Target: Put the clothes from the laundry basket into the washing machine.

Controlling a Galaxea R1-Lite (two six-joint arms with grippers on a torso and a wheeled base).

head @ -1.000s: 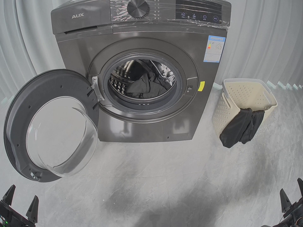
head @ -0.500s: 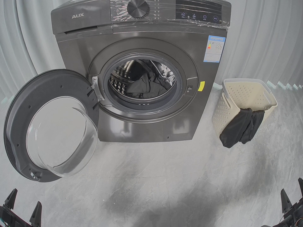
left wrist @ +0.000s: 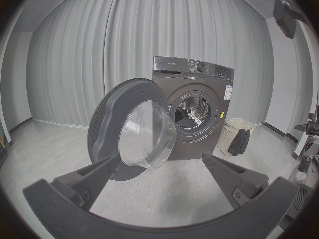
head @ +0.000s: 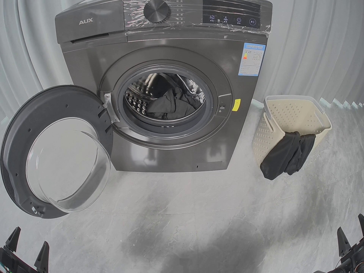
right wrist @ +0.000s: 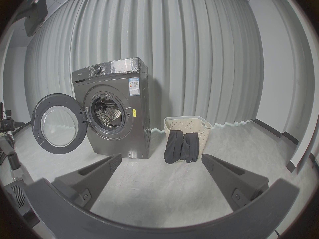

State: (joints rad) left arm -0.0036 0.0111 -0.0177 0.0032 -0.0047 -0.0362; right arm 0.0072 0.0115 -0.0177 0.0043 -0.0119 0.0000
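A grey front-loading washing machine (head: 163, 57) stands ahead with its round door (head: 53, 152) swung open to the left. Dark clothes (head: 170, 103) lie inside the drum. To the machine's right a cream laundry basket (head: 294, 114) sits on the floor, with a black garment (head: 286, 154) draped over its front rim. My left gripper (head: 27, 243) is open low at the left, empty. My right gripper (head: 352, 230) is open low at the right, empty. The right wrist view shows the basket (right wrist: 187, 125) and black garment (right wrist: 182, 146) ahead of the open fingers.
Grey tiled floor (head: 197, 217) stretches between me and the machine. Pleated grey curtains (head: 322, 38) hang behind. The open door reaches far out over the floor on the left side.
The whole head view has shifted slightly, so the camera moved; machine and basket sit a little further left. The left gripper sank lower between the earliest frame and the half-second one.
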